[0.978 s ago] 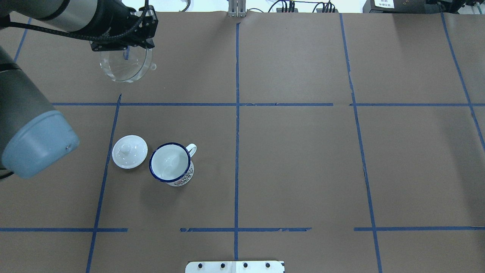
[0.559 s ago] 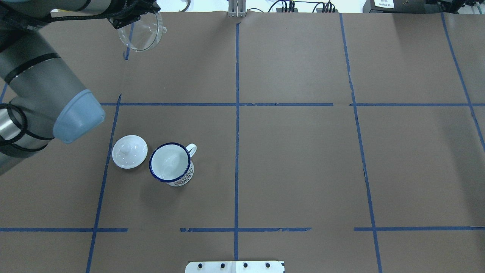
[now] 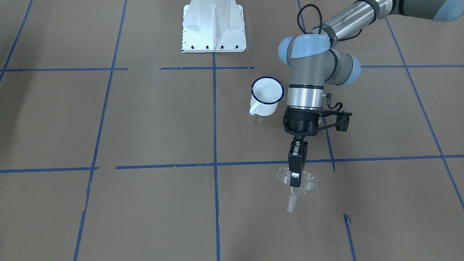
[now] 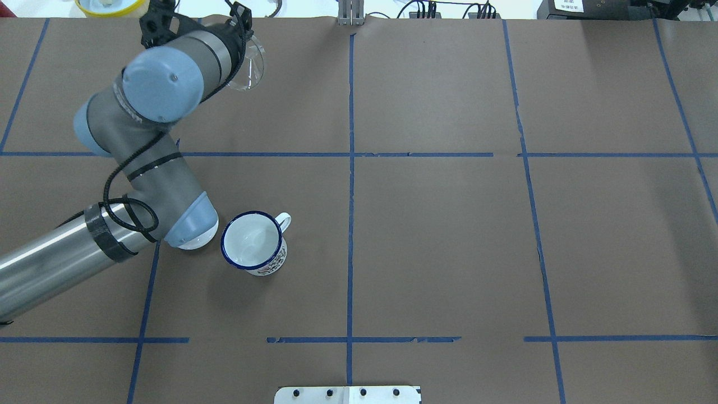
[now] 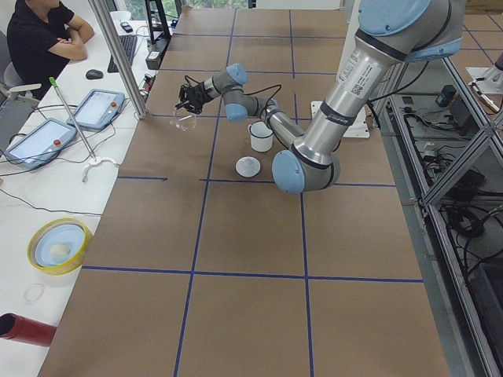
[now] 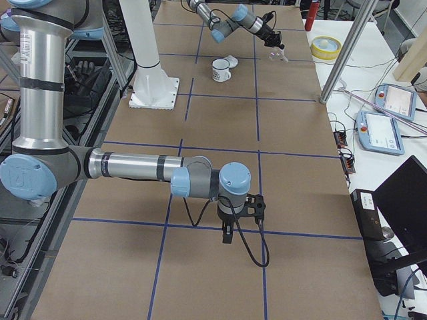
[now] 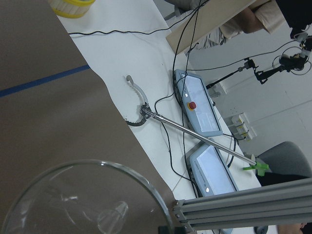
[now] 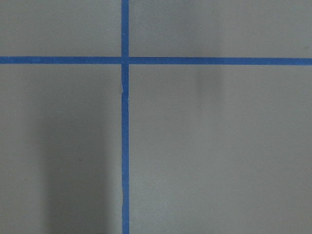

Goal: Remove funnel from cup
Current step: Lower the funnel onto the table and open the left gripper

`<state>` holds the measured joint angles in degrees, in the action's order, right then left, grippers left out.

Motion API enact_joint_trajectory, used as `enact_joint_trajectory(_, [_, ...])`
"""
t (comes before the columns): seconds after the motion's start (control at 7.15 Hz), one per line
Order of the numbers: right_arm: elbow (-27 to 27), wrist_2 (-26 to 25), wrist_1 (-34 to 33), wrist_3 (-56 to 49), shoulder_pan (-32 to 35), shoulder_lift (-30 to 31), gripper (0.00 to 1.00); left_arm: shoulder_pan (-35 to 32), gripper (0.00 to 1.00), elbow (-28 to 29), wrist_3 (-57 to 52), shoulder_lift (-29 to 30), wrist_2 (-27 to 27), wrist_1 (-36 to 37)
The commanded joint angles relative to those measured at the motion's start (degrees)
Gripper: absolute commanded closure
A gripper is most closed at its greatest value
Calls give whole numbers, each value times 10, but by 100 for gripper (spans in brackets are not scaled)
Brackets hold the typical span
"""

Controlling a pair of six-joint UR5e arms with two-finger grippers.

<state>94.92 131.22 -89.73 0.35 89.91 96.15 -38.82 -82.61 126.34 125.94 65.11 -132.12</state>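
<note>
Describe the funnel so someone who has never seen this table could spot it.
On the brown paper-covered table, follow the left arm past the white enamel mug to its hand. Pinched there by its rim is the funnel: see-through plastic, a wide round bowl and short spout, unlike the opaque, blue-rimmed mug.

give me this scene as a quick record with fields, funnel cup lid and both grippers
funnel: out of the cup and well apart from it, spout pointing down
left gripper: shut on the funnel's rim
cup: upright on the table, empty
lid: on the table beside the cup
right gripper: low over bare table, far from the cup; open or shut cannot be told
</note>
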Motion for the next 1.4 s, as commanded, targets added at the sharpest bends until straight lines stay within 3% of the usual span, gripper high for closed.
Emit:
enact_joint_trajectory(0.0, [0, 0, 0, 0, 0, 0, 0, 45, 100, 66, 59, -5, -86, -67])
enact_joint_trajectory(0.56, [0, 0, 0, 0, 0, 0, 0, 63, 100, 118, 47, 0, -89, -53])
enact_joint_trajectory(0.7, [0, 0, 0, 0, 0, 0, 0, 63, 42, 113, 11, 2, -86, -54])
enact_joint_trajectory(0.84, [0, 0, 0, 0, 0, 0, 0, 63, 0, 112, -13, 4, -86, -54])
enact_joint_trajectory(1.26, [0, 0, 0, 0, 0, 0, 0, 60, 0, 89, -28, 4, -84, -53])
